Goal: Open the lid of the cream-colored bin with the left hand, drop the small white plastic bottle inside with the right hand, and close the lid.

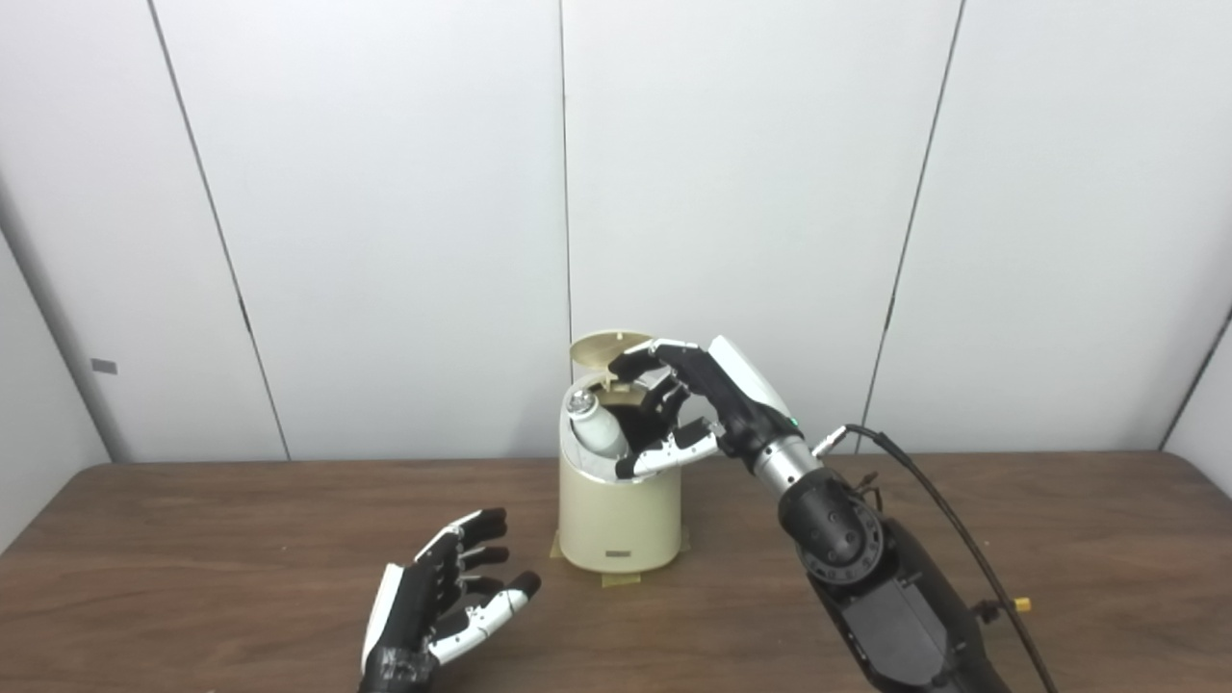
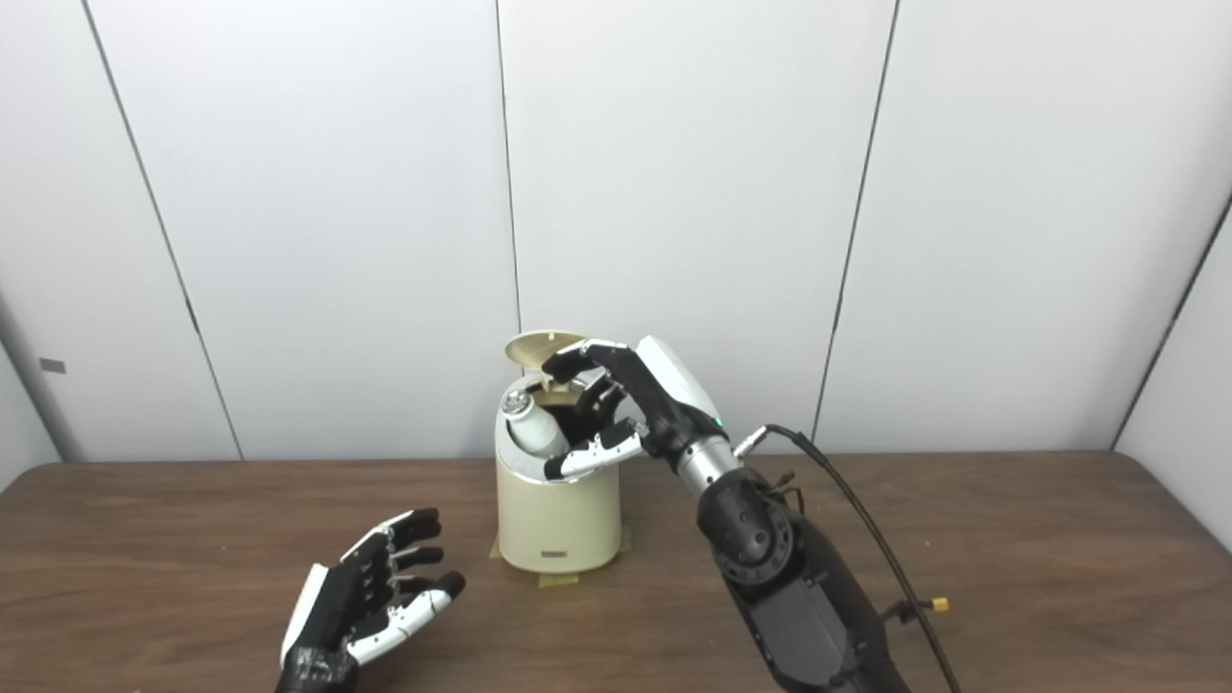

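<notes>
**Bottle tilted in open bin mouth, right hand over it**

Small white bottle [image 1: 599,430] sits in the cream bin's [image 1: 619,520] opening, long axis tilted, cap end pointing up toward 11 o'clock, base down inside. Lid [image 1: 608,346] stands raised at the bin's 12 o'clock edge. Right hand [image 1: 688,404] reaches in from 3 o'clock, fingers curled around the opening beside the bottle; cannot tell whether it grips the bottle. Left hand [image 1: 448,602] is released, fingers spread, low at 7 o'clock of bin. Dark wood table [image 1: 192,539]; white panel wall [image 1: 385,192] behind.
</notes>
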`<state>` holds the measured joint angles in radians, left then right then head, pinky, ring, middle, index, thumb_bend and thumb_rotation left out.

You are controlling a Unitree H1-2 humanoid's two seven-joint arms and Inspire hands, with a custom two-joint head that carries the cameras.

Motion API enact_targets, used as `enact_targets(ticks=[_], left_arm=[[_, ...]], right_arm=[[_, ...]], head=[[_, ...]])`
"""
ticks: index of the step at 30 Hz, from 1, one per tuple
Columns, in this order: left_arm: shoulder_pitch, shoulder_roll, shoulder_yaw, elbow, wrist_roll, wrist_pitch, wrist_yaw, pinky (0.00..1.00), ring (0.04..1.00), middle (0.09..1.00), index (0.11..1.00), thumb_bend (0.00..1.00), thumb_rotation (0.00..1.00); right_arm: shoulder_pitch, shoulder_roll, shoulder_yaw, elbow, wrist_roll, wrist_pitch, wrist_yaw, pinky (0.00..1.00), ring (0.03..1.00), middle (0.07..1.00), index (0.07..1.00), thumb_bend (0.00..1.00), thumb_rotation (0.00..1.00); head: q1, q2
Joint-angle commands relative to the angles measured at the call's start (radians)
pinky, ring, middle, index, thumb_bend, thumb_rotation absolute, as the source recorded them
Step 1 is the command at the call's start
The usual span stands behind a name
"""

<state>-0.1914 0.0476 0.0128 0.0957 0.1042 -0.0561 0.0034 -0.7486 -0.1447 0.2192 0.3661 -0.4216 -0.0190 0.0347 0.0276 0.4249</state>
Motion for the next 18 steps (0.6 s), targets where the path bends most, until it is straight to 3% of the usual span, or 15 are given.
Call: enact_targets(ticks=[1,7,11,18], left_arm=[[-0.031,0.002,-0.003,-0.028,0.0,-0.012,0.007,0.62,0.748,0.804,0.812,0.72,0.22],[-0.033,0.001,-0.005,-0.021,-0.002,-0.016,0.005,0.63,0.758,0.81,0.814,0.71,0.21],[-0.034,0.0,-0.007,-0.021,-0.002,-0.017,0.005,0.64,0.759,0.813,0.817,0.71,0.21],[-0.035,-0.001,-0.007,-0.026,-0.003,-0.016,0.007,0.64,0.762,0.82,0.816,0.71,0.23]], right_arm=[[-0.025,-0.006,-0.002,-0.035,-0.002,-0.004,0.001,0.43,0.552,0.697,0.703,0.82,0.0],[-0.022,-0.007,-0.008,-0.051,0.013,-0.013,0.006,0.45,0.578,0.724,0.742,0.84,0.0],[-0.011,-0.008,-0.021,-0.076,0.032,-0.038,0.002,0.44,0.576,0.711,0.719,0.85,0.0],[0.065,-0.015,-0.091,-0.175,0.074,-0.084,-0.047,0.3,0.39,0.536,0.615,0.81,0.0]], head=[[0.0,0.002],[0.001,0.0],[0.002,0.0],[0.004,0.002]])
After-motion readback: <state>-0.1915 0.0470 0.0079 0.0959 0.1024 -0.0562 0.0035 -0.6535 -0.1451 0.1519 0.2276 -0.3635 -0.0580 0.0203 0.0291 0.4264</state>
